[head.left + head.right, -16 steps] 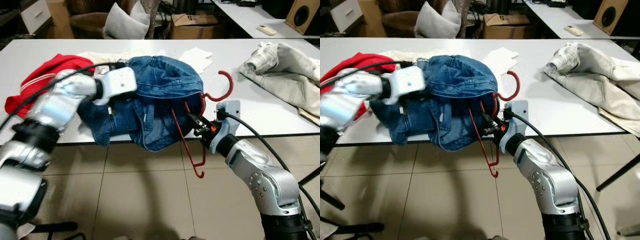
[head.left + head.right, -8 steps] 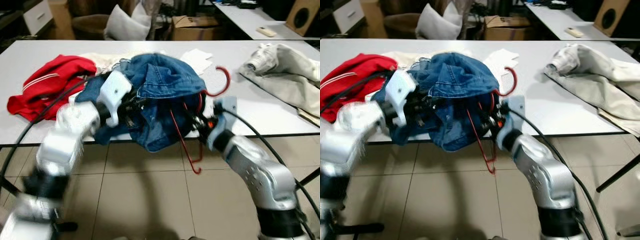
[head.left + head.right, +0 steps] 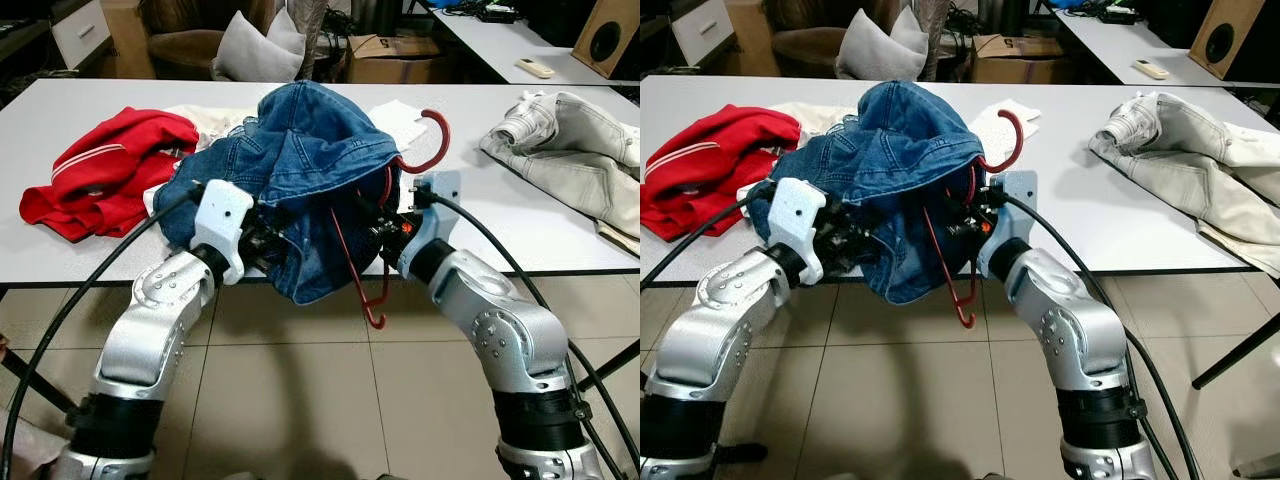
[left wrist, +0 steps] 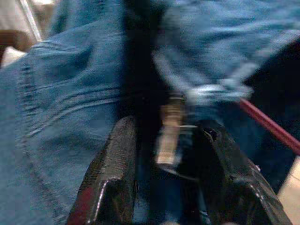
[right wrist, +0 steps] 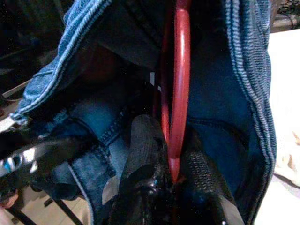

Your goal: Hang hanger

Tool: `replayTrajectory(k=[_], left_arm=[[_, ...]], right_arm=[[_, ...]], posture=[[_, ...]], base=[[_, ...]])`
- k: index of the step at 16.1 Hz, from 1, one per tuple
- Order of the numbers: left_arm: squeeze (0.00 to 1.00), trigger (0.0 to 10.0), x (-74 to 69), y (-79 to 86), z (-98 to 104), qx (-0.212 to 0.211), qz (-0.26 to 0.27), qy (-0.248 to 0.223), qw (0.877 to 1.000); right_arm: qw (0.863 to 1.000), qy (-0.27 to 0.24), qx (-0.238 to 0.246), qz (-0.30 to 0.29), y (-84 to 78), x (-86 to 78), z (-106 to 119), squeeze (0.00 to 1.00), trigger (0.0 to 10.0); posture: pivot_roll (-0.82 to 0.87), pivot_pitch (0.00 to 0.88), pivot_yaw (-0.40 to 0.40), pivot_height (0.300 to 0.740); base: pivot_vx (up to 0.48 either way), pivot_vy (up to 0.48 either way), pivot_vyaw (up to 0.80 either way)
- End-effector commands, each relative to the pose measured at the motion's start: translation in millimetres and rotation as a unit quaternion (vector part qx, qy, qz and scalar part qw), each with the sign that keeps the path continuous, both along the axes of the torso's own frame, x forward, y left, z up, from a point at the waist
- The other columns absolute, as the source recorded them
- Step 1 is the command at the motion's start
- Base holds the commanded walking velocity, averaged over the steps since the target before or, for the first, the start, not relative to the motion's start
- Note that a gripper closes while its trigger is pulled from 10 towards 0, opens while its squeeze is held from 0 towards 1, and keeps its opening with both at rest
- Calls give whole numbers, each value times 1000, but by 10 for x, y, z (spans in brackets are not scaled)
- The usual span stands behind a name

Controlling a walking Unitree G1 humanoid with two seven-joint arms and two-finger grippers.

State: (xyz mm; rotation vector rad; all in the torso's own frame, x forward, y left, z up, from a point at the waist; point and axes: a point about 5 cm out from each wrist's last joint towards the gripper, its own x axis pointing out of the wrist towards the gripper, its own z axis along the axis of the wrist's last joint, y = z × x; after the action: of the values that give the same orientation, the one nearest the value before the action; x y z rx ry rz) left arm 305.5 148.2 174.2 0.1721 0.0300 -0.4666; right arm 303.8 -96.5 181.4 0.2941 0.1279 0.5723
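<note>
Red hanger (image 3: 365,255) at frame centre, under blue jeans (image 3: 300,165), clamped by right end effector (image 5: 171,154) for support; left end effector (image 4: 161,154) open at denim

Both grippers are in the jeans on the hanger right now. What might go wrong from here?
1. The blue jeans sit bunched over the red hanger, not draped evenly; they may slide off.
2. The right gripper pinches only the thin hanger wire, so it might twist.
3. The left gripper is buried in denim and may snag a fold.
</note>
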Motion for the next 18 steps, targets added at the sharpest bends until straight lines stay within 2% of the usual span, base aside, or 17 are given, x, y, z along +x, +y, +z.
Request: replayTrajectory(k=[1,2,8,9,11,13,14,15,17,18], left_arm=[[0,3137,41,1,93,-10,7,-19,1000],[0,0,43,-20,117,-21,0,-20,1000],[0,0,58,62,132,-18,3,-8,1000],[0,0,79,101,171,-13,6,-15,1000],[0,0,201,294,416,27,4,-39,999],[0,0,338,426,695,66,-8,-70,995],[0,0,380,438,813,74,-16,-81,994],[0,0,428,416,1029,95,-50,-90,990],[0,0,400,299,1198,141,-125,-83,979],[0,0,391,251,1193,163,-150,-74,972]], right_arm=[[1000,-16,4,-8,-15,17,58,0,10000],[1000,-16,7,-10,-14,16,58,0,10000],[999,-15,4,-34,-115,26,13,0,10000],[999,-14,3,-36,-130,29,2,0,10000],[999,8,14,-42,-180,59,-65,0,10000],[996,35,55,-56,-208,140,-107,0,10000],[996,35,61,-59,-211,169,-98,0,10000],[994,32,87,-64,-214,215,-52,0,10000],[979,44,178,-89,-267,259,-3,0,10000],[968,53,229,-89,-276,265,2,0,10000]], posture=[[-87,0,-4,740],[-89,0,2,740],[-94,0,17,740],[-94,0,18,740],[-89,0,23,740],[-89,0,23,740],[-82,0,30,740],[-78,0,36,740],[-75,0,43,740],[-74,0,48,740]], base=[[0,0,0],[0,0,0],[0,0,0],[0,0,0],[0,0,0],[0,0,0],[0,0,0],[0,0,0],[0,0,0],[0,0,0]])
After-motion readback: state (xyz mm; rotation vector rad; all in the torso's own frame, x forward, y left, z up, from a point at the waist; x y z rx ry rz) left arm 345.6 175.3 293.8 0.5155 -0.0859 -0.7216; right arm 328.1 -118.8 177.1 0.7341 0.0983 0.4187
